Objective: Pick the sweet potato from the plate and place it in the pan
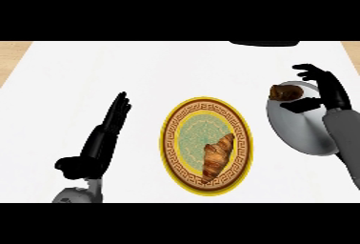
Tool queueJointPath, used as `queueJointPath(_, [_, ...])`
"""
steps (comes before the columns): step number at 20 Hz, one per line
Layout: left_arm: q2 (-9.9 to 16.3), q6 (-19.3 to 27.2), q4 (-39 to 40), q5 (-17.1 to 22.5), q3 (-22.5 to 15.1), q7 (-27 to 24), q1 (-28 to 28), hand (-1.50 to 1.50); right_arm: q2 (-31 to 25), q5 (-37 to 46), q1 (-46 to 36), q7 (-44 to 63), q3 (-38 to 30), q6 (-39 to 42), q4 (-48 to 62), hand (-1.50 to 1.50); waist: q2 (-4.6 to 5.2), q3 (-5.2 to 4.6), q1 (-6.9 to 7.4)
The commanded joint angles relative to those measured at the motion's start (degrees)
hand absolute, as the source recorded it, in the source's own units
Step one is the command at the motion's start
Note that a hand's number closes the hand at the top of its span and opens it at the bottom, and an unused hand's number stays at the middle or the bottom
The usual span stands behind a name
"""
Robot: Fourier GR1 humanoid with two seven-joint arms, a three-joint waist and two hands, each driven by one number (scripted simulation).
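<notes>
The brown sweet potato (283, 91) lies at the upper left rim of a pale grey round pan (299, 136) on the right of the counter. My right hand (332, 93) hovers over the pan's upper edge, right beside the sweet potato. Its fingers are spread and only slightly bent above the sweet potato, apart from it, and the thumb reaches in just below it. The hand is open. An ornate plate (172, 143) with a yellow rim sits at the centre and holds a croissant (216, 155). My left hand (105, 131) rests open at the left, fingers straight.
A dark object (264, 43) shows partly at the counter's far edge, above the pan. The white counter top (77, 71) stretches from the left hand to the far edge. A wooden floor strip (10, 55) lies beyond the counter's left edge.
</notes>
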Motion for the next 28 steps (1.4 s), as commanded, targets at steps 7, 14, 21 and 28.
queueJointPath(7, [0.43,0.32,-0.31,-0.11,1.86,0.28,-1.0,0.0,-0.12,-11.25,-3.79,-18.07,-12.21,1.72,7.32,-1.5,-0.27,0.04,-1.34])
queueJointPath(14, [-0.26,1.63,-1.26,-1.57,1.24,1.94,0.05,0.0,-4.96,-18.97,-1.5,-19.8,-18.4,15.03,9.87,-1.5,-0.77,-0.05,-2.39])
queueJointPath(21, [-0.62,0.01,-0.96,-0.63,0.98,-0.56,3.3,0.0,-11.84,-23.03,6.36,-23.9,-19.31,36.02,8.24,-1.5,-1.14,-0.15,-3.38])
queueJointPath(28, [-0.44,-0.73,1.84,-1.58,2.25,-3.69,2.65,0.0,-15.36,-21.22,12.54,-33.09,-16.96,42.23,7.95,-1.5,-0.87,-0.1,-2.63])
